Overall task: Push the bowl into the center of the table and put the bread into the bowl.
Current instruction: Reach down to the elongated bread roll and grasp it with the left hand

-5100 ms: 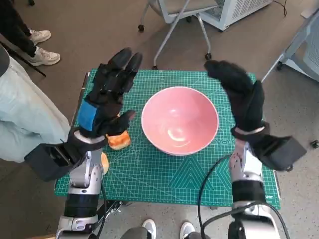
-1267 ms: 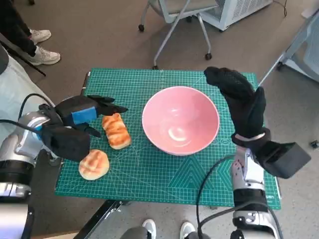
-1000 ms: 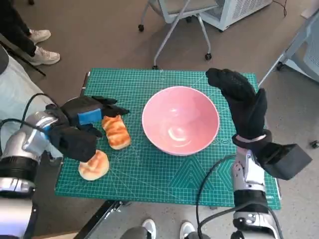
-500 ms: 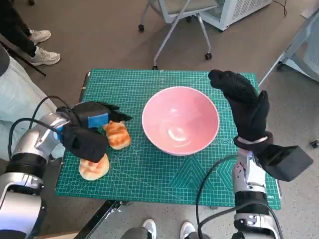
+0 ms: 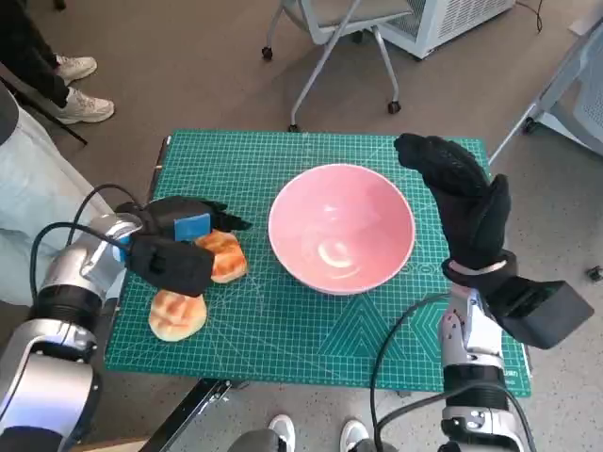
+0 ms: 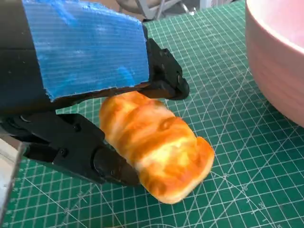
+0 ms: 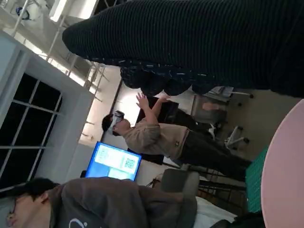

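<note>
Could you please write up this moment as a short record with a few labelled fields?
surface: green cutting mat on the small table
bowl: pink bowl, empty, about mid-mat
long bread: bread roll lying on the mat, between the left hand's fingers
round bread: round bun on the mat near the robot's edge, partly under the left hand
left hand: left hand closed around the roll, not lifted
right hand: right hand raised beside the bowl's far right rim, holding nothing
task state: no bread in the bowl yet
</note>
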Available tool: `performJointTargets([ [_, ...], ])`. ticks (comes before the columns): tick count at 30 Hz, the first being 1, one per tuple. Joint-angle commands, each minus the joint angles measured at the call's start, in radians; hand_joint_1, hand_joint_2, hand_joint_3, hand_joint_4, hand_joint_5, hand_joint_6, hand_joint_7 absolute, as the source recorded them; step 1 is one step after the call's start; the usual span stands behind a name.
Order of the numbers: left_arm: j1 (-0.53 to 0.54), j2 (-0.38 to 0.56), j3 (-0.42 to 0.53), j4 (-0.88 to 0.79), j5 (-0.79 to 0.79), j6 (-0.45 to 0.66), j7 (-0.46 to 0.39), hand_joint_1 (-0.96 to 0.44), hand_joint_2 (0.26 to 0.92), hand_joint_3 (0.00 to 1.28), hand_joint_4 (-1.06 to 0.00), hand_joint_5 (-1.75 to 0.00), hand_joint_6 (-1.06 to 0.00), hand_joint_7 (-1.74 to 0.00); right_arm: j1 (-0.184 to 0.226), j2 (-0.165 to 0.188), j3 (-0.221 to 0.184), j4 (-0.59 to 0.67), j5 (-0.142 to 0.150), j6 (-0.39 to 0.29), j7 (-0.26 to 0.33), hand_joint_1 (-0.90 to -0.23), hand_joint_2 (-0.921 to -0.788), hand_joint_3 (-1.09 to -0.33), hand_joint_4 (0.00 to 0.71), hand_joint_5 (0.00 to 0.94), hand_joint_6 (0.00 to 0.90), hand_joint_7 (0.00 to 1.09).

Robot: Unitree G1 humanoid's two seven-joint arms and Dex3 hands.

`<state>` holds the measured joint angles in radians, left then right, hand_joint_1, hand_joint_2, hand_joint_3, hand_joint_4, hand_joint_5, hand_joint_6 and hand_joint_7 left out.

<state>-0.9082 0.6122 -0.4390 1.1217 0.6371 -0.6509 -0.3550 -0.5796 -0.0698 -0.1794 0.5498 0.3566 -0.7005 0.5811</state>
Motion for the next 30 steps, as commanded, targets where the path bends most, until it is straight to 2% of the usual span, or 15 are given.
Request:
performJointTargets([
  [1,0.001,-0.019,-0.03,0.027,0.02,0.015,-0.006,0.04,0.892,0.03,-0.51,-0.03,-0.58,-0.04,0.029,0.003,-0.001,0.002,0.003,0.008,-0.01,-0.66,-0.921,-0.795,0.174,0.001,0.084,0.46],
  [3,0.001,-0.024,-0.04,0.031,0.026,0.023,-0.002,0.03,0.904,0.03,-0.56,-0.03,-0.63,-0.05,0.031,0.003,-0.001,0.001,0.005,0.011,-0.009,-0.659,-0.921,-0.795,0.174,0.001,0.084,0.46],
  [4,0.001,-0.026,-0.044,0.032,0.027,0.025,-0.001,0.03,0.91,0.05,-0.63,-0.05,-0.69,-0.06,0.032,0.003,0.0,0.0,0.006,0.013,-0.01,-0.659,-0.921,-0.795,0.174,0.001,0.084,0.46],
  [7,0.003,-0.029,-0.052,0.037,0.029,0.019,0.012,0.03,0.917,0.08,-0.77,-0.1,-0.79,-0.09,0.036,0.003,0.0,-0.003,0.007,0.017,-0.01,-0.66,-0.921,-0.795,0.174,0.001,0.083,0.46],
  [8,0.003,-0.03,-0.054,0.038,0.03,0.016,0.017,0.02,0.919,0.1,-0.71,-0.52,-0.71,-0.48,0.037,0.003,0.0,-0.004,0.008,0.018,-0.01,-0.66,-0.921,-0.794,0.174,0.001,0.083,0.46],
  [9,0.003,-0.03,-0.056,0.041,0.031,0.008,0.022,0.01,0.919,0.11,-0.69,-0.68,-0.67,-0.63,0.038,0.003,0.0,-0.005,0.008,0.019,-0.01,-0.66,-0.921,-0.794,0.174,0.001,0.083,0.46],
  [10,0.003,-0.03,-0.058,0.043,0.031,0.003,0.027,0.01,0.92,0.12,-0.66,-0.92,-0.64,-0.79,0.039,0.003,0.0,-0.006,0.008,0.019,-0.009,-0.66,-0.921,-0.794,0.174,0.001,0.084,0.46],
  [11,0.003,-0.029,-0.061,0.047,0.033,-0.004,0.033,0.01,0.92,0.12,-0.64,-1.08,-0.62,-0.9,0.04,0.003,0.0,-0.007,0.009,0.02,-0.009,-0.66,-0.921,-0.793,0.174,0.001,0.084,0.46],
  [13,0.001,-0.028,-0.064,0.052,0.033,-0.015,0.041,0.0,0.92,0.11,-0.64,-1.2,-0.62,-0.98,0.042,0.003,0.0,-0.008,0.009,0.021,-0.008,-0.66,-0.921,-0.793,0.175,0.001,0.084,0.46],
  [17,-0.003,-0.027,-0.067,0.058,0.029,-0.026,0.043,0.0,0.92,0.1,-0.65,-1.25,-0.61,-1.08,0.044,0.002,0.0,-0.012,0.01,0.026,-0.01,-0.661,-0.921,-0.792,0.175,0.001,0.084,0.46],
  [30,-0.018,-0.01,-0.054,0.063,0.011,-0.032,0.031,0.0,0.92,0.11,-0.58,-1.36,-0.66,-1.05,0.046,0.002,-0.002,-0.022,0.011,0.04,-0.01,-0.664,-0.921,-0.79,0.174,0.001,0.083,0.46],
])
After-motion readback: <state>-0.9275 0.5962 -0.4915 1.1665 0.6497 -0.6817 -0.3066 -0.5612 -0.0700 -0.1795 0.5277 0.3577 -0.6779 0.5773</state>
